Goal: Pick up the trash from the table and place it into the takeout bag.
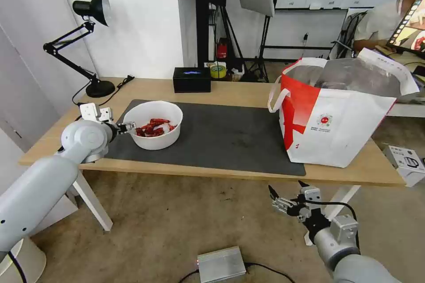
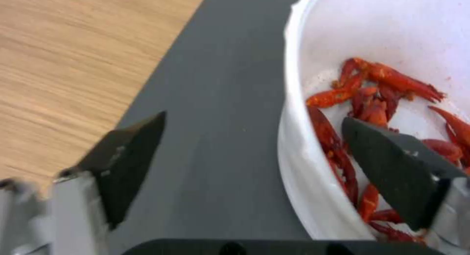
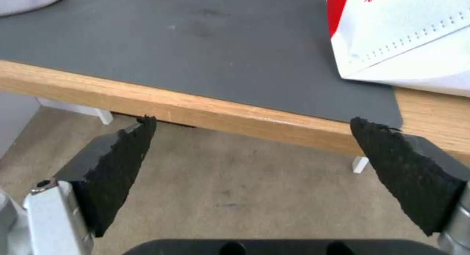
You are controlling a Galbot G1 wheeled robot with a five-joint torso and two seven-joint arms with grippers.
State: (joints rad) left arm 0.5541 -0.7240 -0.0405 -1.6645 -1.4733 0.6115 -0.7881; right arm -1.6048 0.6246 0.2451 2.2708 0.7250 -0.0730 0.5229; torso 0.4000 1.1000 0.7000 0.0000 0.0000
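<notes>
**Left gripper astride the bowl rim; bag open at the far end of the mat**

Containers. The white round bowl (image 1: 158,124) stands on the left part of the dark grey mat (image 1: 221,137). It holds red scraps (image 1: 155,127) heaped on its floor; in my left wrist view they read as shell-like red pieces (image 2: 377,100) against the white inner wall. The takeout bag (image 1: 341,128) stands upright on the right end of the mat, mouth open, silver foil lining showing, one white loop handle hanging on its left side. What lies inside it I cannot tell.

Surroundings. The table (image 1: 248,90) also carries a black tissue box (image 1: 191,79) at its back edge and a black desk lamp (image 1: 90,44) at the back left corner. The stretch of mat between bowl and bag is bare. A grey metal box (image 1: 221,264) sits on the floor below me.

My grippers. My left gripper (image 1: 125,127) is at the bowl's left rim, fingers spread: one fingertip (image 2: 387,163) hangs inside over the scraps, the other outside above the mat, the rim (image 2: 293,144) between them, not yet pinched. My right gripper (image 1: 287,192) is just in front of the table's front edge, near the bag, fingers spread wide and holding nothing.
</notes>
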